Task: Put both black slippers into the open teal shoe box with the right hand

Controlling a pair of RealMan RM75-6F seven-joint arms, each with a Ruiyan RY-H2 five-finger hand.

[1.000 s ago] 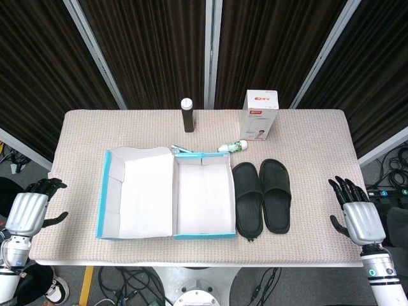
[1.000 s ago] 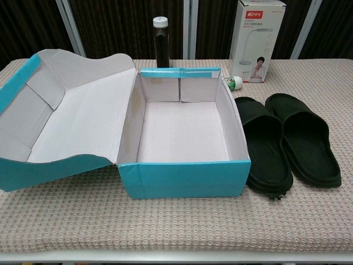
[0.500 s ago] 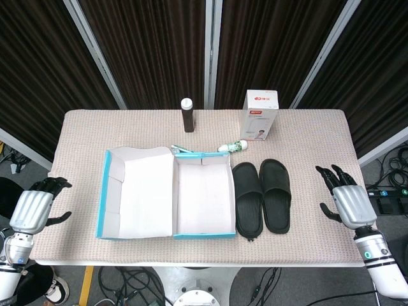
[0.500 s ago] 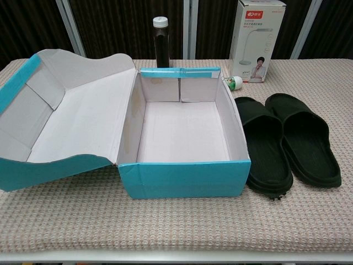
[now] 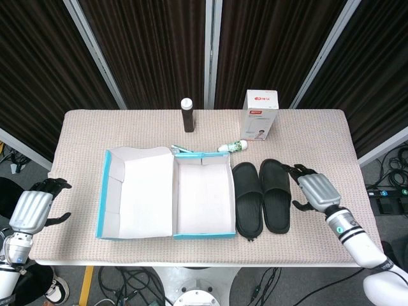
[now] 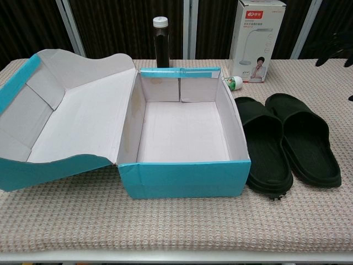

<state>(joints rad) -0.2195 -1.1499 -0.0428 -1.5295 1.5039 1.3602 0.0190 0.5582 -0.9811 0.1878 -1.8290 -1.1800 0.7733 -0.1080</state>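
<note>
Two black slippers lie side by side on the table, the left slipper (image 5: 248, 198) (image 6: 265, 144) against the box's right wall and the right slipper (image 5: 276, 194) (image 6: 304, 138) beside it. The open teal shoe box (image 5: 203, 234) (image 6: 182, 178) stands at mid-table with a white, empty inside and its lid (image 5: 137, 197) (image 6: 66, 118) folded out to the left. My right hand (image 5: 312, 189) hovers open just right of the slippers, fingers spread toward them; only dark fingertips (image 6: 336, 47) show at the chest view's right edge. My left hand (image 5: 33, 207) hangs open off the table's left edge.
A dark bottle with a white cap (image 5: 187, 115) (image 6: 160, 41) and a white lamp carton (image 5: 261, 114) (image 6: 258, 33) stand at the back. A small white-capped tube (image 5: 231, 147) (image 6: 234, 82) lies behind the box. The woven table cover (image 5: 319, 146) stretches right of the slippers.
My right hand has swung in from beyond the table's right edge to just beside the right slipper. The left hand barely shifted. Slippers and box have not moved.
</note>
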